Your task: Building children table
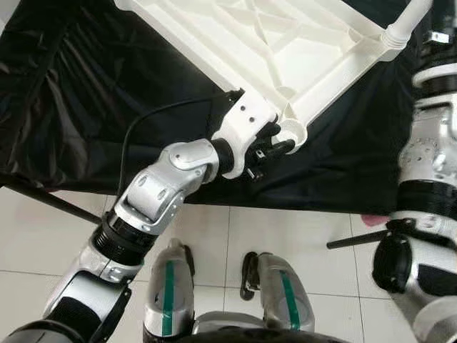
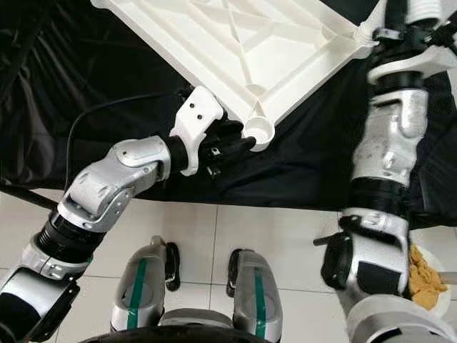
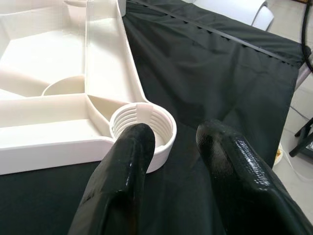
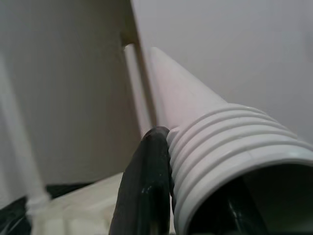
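Two grippers at work on an upside-down white tabletop (image 1: pixel 285 43) lying on a black cloth (image 1: pixel 86 107), ribs facing up; left gripper (image 1: pixel 275 146) sits at the near corner, fingers (image 3: pixel 122 166) apart, one tip touching the rim of the threaded socket (image 3: pixel 143 129), likely steadying the top; right gripper (image 4: pixel 195 191) is up at the tabletop's right corner, clamped on the threaded end of a white leg (image 4: pixel 230 147), one finger outside, one seemingly inside the open end; leg (image 1: pixel 410 18) runs long-axis up and away from the corner, threads pointing back toward the robot, not yet lined up to screw in, I'd say.
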Available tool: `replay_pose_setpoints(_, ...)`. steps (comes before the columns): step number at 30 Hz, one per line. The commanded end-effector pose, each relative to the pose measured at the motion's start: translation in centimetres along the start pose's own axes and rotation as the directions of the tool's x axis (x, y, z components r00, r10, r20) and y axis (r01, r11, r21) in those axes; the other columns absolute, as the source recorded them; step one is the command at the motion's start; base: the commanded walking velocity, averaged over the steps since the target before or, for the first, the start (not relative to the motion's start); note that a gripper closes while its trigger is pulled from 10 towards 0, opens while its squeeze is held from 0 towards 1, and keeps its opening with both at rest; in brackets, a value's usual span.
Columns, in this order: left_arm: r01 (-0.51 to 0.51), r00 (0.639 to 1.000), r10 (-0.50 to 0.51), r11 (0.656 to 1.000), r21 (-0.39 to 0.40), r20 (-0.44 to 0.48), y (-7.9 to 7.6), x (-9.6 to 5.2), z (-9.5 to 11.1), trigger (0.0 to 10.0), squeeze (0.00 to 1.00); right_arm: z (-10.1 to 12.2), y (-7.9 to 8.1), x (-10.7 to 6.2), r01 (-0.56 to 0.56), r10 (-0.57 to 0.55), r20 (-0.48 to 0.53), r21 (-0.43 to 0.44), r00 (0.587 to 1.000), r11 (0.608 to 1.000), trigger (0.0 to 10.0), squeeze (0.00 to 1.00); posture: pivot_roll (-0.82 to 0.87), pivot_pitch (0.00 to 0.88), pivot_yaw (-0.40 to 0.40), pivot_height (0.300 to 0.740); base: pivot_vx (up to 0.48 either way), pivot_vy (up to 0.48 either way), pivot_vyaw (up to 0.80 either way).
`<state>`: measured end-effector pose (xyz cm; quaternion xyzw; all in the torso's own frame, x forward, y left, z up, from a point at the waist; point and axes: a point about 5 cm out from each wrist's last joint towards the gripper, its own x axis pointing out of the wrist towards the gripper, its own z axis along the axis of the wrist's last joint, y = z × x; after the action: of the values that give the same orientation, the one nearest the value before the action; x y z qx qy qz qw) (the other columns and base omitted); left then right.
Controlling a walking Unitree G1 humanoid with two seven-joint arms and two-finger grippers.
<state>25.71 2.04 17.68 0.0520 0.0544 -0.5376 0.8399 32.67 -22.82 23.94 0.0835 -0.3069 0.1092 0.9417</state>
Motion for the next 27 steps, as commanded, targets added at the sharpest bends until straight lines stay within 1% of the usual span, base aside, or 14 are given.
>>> replay_pose_setpoints(1, 0.023, 1.000, -0.023, 1.000, 0.008, -0.003, 0.0, 0.0, 0.0, 10.0, 0.00, 0.1, 0.6, 0.1, -0.030, 0.030, 0.013, 0.010, 0.999, 0.999, 10.0, 0.00, 0.06, 0.063, -0.024, 0.740, 0.000, 0.000, 0.00)
replay_pose_setpoints(3, 0.000, 1.000, 0.000, 1.000, 0.012, -0.008, 0.5, -0.1, -0.1, 10.0, 0.00, -0.2, 1.3, 0.1, -0.055, 0.055, 0.012, 0.019, 0.998, 0.998, 10.0, 0.00, 0.06, 0.060, -0.029, 0.740, 0.000, 0.000, 0.00)
replay_pose_setpoints(6, -0.013, 1.000, 0.013, 1.000, 0.010, -0.006, 0.9, -0.2, 0.0, 10.0, 0.00, -0.4, 1.6, 0.0, -0.069, 0.068, 0.005, 0.021, 0.998, 0.997, 10.0, 0.00, 0.06, 0.060, -0.031, 0.740, 0.000, 0.000, 0.00)
replay_pose_setpoints(9, -0.081, 0.996, 0.082, 0.996, -0.030, 0.031, 3.2, -0.8, 0.5, 10.0, 0.00, -1.1, 2.5, -0.1, -0.106, 0.106, -0.021, 0.037, 0.994, 0.994, 10.0, 0.00, 0.06, 0.057, -0.038, 0.740, 0.000, 0.000, 0.00)
replay_pose_setpoints(12, -0.115, 0.992, 0.118, 0.992, -0.056, 0.049, 5.1, -1.4, 1.0, 10.0, 0.00, -1.6, 3.1, -0.3, -0.134, 0.136, -0.036, 0.043, 0.990, 0.990, 10.0, 0.00, 0.06, 0.057, -0.041, 0.740, 0.000, 0.000, 0.00)
replay_pose_setpoints(13, -0.129, 0.990, 0.133, 0.989, -0.079, 0.053, 6.0, -1.5, 1.1, 10.0, 0.46, -1.7, 3.4, -0.4, -0.143, 0.146, -0.040, 0.054, 0.989, 0.988, 10.0, 0.00, 0.06, 0.054, -0.042, 0.740, 0.000, 0.000, 0.00)
replay_pose_setpoints(14, -0.144, 0.987, 0.150, 0.985, -0.096, 0.060, 6.8, -1.5, 1.4, 10.0, 1.00, -1.9, 3.7, -0.4, -0.154, 0.157, -0.046, 0.062, 0.987, 0.986, 10.0, 0.00, 0.06, 0.054, -0.041, 0.740, 0.000, 0.000, 0.00)
replay_pose_setpoints(16, -0.144, 0.987, 0.150, 0.985, -0.096, 0.060, 6.8, -1.5, 1.4, 10.0, 1.00, -1.9, 3.7, -0.4, -0.154, 0.157, -0.046, 0.062, 0.987, 0.986, 10.0, 0.00, 0.06, 0.054, -0.041, 0.740, 0.000, 0.000, 0.00)
replay_pose_setpoints(17, -0.143, 0.985, 0.153, 0.982, -0.123, 0.074, 7.5, -1.6, 1.6, 10.0, 1.00, -2.0, 3.9, -0.5, -0.165, 0.169, -0.054, 0.064, 0.984, 0.984, 10.0, 0.00, 0.06, 0.053, -0.041, 0.740, 0.000, 0.000, 0.00)
replay_pose_setpoints(19, -0.140, 0.983, 0.160, 0.972, -0.190, 0.095, 8.8, -1.6, 2.1, 10.0, 1.00, -2.7, 3.7, -0.7, -0.116, 0.119, -0.068, 0.042, 0.991, 0.992, 10.0, 0.00, 0.06, 0.048, -0.042, 0.740, 0.000, 0.000, 0.00)
replay_pose_setpoints(22, -0.131, 0.981, 0.159, 0.967, -0.220, 0.113, 9.5, -1.7, 2.6, 10.0, 1.00, -3.0, 4.1, -1.0, -0.126, 0.126, -0.071, 0.004, 0.990, 0.992, 10.0, 0.00, 0.06, 0.046, -0.038, 0.740, 0.000, 0.000, 0.00)
replay_pose_setpoints(23, -0.118, 0.979, 0.154, 0.962, -0.246, 0.132, 10.0, -1.9, 3.1, 10.0, 1.00, -3.2, 4.6, -1.2, -0.137, 0.139, -0.067, 0.023, 0.988, 0.990, 10.0, 0.00, 0.06, 0.044, -0.035, 0.740, 0.000, 0.000, 0.00)
replay_pose_setpoints(26, -0.102, 0.974, 0.153, 0.956, -0.276, 0.170, 10.6, -2.0, 4.0, 10.0, 1.00, -3.4, 5.3, -1.5, -0.141, 0.143, -0.069, 0.040, 0.987, 0.989, 10.0, 0.00, 0.06, 0.043, -0.032, 0.740, 0.000, 0.000, 0.00)
replay_pose_setpoints(27, -0.077, 0.968, 0.144, 0.948, -0.308, 0.204, 11.0, -2.0, 5.0, 10.0, 1.00, -3.7, 6.1, -2.0, -0.159, 0.163, -0.073, 0.059, 0.984, 0.985, 10.0, 0.00, 0.06, 0.037, -0.031, 0.740, 0.000, 0.000, 0.00)
